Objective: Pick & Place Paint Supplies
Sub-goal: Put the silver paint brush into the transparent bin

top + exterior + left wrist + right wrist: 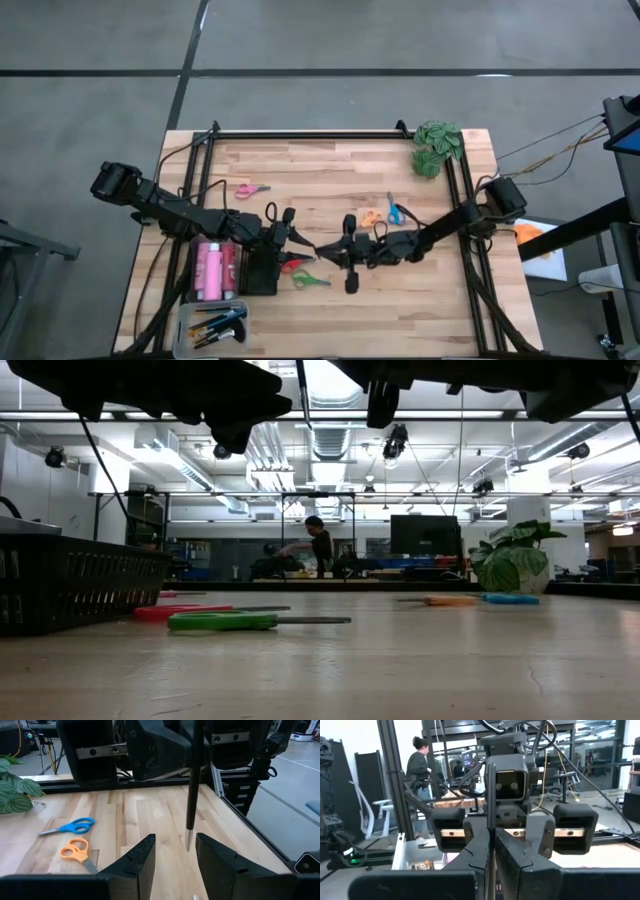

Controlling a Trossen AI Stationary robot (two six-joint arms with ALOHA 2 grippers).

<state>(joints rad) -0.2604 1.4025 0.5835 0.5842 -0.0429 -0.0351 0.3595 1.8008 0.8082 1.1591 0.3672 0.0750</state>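
Observation:
My right gripper [343, 250] reaches in from the table's right and is shut on a thin dark brush [192, 785] over the table's middle. My left gripper [175, 855] faces it from the left with its fingers open; the brush's lower tip shows between and beyond them, apart from them. Red scissors [295, 264] and green scissors [312, 280] lie flat below the grippers. Orange scissors [372, 217], blue scissors [395, 210] and pink scissors [250, 189] lie farther back. Pink paint bottles [213, 270] stand in a bin at the near left. My right gripper pinches the brush's dark handle [491, 812] between its two fingers. The fingers come about level from the table's right and lie across the brush. The brush stands roughly upright with its metal-collared end [188, 837] down, clear of the table.
A black basket [262, 268] stands beside the bottles, and a clear tray [220, 325] with several brushes sits at the near left corner. A green leafy clump [437, 146] is at the far right corner. A black frame rail [300, 135] runs along the far edge. People show in the room behind.

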